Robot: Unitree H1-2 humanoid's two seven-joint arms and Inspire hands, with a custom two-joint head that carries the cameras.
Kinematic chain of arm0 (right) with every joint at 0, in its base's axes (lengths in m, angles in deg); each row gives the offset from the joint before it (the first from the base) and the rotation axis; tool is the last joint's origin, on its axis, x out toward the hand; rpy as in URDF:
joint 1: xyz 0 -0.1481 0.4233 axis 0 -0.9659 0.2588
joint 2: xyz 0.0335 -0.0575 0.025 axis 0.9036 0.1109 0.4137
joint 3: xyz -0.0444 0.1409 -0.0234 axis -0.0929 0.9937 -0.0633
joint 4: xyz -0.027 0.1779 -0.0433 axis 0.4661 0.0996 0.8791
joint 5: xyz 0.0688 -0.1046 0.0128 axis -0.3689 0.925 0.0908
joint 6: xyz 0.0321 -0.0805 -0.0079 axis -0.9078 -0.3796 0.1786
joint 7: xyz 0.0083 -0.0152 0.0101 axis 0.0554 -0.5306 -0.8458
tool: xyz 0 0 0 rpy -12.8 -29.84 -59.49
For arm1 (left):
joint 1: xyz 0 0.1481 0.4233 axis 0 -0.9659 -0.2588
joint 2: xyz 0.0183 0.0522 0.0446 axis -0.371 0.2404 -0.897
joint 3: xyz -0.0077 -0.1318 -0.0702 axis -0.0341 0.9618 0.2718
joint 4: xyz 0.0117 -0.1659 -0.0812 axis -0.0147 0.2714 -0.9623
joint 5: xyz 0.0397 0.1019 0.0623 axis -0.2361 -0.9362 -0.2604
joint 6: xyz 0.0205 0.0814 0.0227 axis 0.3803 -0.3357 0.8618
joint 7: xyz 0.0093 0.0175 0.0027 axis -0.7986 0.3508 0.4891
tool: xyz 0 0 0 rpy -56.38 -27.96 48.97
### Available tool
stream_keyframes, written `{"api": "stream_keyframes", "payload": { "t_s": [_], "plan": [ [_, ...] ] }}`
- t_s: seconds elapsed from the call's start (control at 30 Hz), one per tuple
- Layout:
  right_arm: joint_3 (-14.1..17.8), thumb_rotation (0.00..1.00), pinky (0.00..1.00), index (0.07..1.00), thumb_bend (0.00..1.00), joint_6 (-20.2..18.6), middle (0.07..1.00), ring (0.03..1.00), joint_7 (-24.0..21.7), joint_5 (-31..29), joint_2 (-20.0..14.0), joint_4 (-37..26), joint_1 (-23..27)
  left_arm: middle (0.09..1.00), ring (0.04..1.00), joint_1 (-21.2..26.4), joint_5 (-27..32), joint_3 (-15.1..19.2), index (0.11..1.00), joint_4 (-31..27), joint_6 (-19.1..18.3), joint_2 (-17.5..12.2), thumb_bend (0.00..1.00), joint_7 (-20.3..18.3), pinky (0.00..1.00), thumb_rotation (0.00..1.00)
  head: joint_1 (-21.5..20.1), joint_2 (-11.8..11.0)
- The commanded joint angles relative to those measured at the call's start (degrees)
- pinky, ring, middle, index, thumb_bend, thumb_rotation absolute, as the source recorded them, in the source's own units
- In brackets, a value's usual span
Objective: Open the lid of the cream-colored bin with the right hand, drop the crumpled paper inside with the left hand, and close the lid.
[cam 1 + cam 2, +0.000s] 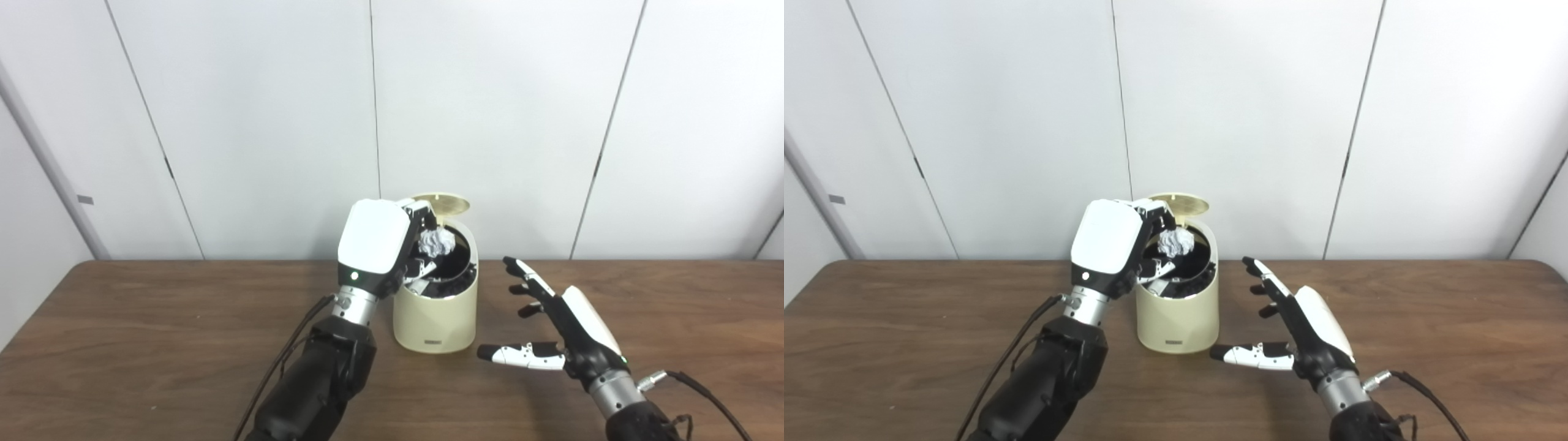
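The cream-colored bin (435, 321) stands mid-table with its round lid (442, 204) tipped up at the back, showing a dark interior. My left hand (383, 245) hovers over the bin's left rim, its fingers closed around a white crumpled paper ball (436, 241) held right above the opening. My right hand (554, 327) rests low to the right of the bin, open, fingers spread and thumb pointing toward the bin's base without touching it.
The brown wooden table (153, 343) stretches to both sides. White wall panels (490, 122) rise directly behind the bin. A black cable (288, 349) trails along my left forearm, another (704, 395) by my right wrist.
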Motion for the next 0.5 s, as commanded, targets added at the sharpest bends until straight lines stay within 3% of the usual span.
{"api": "stream_keyframes", "payload": {
  "t_s": [0.0, 0.27, 0.3, 0.33, 0.37, 0.47],
  "plan": [
    [0.6, 0.42, 0.66, 0.940, 0.76, 0.9, 0.918, 0.837, 0.8, -0.6, -0.2, -1.7, 1.6, 0.471, 0.259, 3.2, -0.7, -0.1, 0.484, -1.7, -1.3, -0.4, 0.53, 0.0, 0.15, 0.00, 0.0, 0.0],
    [0.5, 0.44, 0.66, 0.937, 0.76, 0.9, 0.917, 0.835, 1.0, -0.3, -0.3, -1.6, 1.6, 0.486, 0.378, 2.5, -1.4, -1.2, 0.496, -4.4, -4.0, -1.6, 0.52, -4.6, 0.24, 0.00, 0.3, 0.2],
    [0.5, 0.44, 0.66, 0.938, 0.76, 0.8, 0.918, 0.835, 1.0, -0.2, -0.3, -1.6, 1.6, 0.500, 0.391, 2.4, -1.6, -1.3, 0.497, -4.8, -4.3, -1.9, 0.52, -5.2, 0.25, 0.04, 0.3, 0.2],
    [0.5, 0.44, 0.67, 0.940, 0.76, 0.7, 0.918, 0.837, 0.9, -0.3, -0.3, -1.6, 1.6, 0.519, 0.411, 2.4, -1.8, -1.5, 0.575, -5.1, -4.6, -2.1, 0.73, -5.8, 0.26, 0.19, 0.3, 0.2],
    [0.5, 0.44, 0.67, 0.941, 0.76, 0.8, 0.919, 0.839, 0.9, -0.4, -0.3, -1.6, 1.6, 0.531, 0.425, 2.3, -1.8, -1.6, 0.606, -5.5, -4.9, -2.2, 0.80, -6.3, 0.27, 0.25, 0.3, 0.2],
    [0.6, 0.42, 0.67, 0.939, 0.76, 1.2, 0.919, 0.840, 1.1, -0.6, -0.3, -1.3, 1.7, 0.554, 0.445, 2.2, -1.2, -1.7, 0.645, -6.2, -5.0, -2.4, 0.88, -7.1, 0.29, 0.32, 0.3, 0.2]
  ]
}}
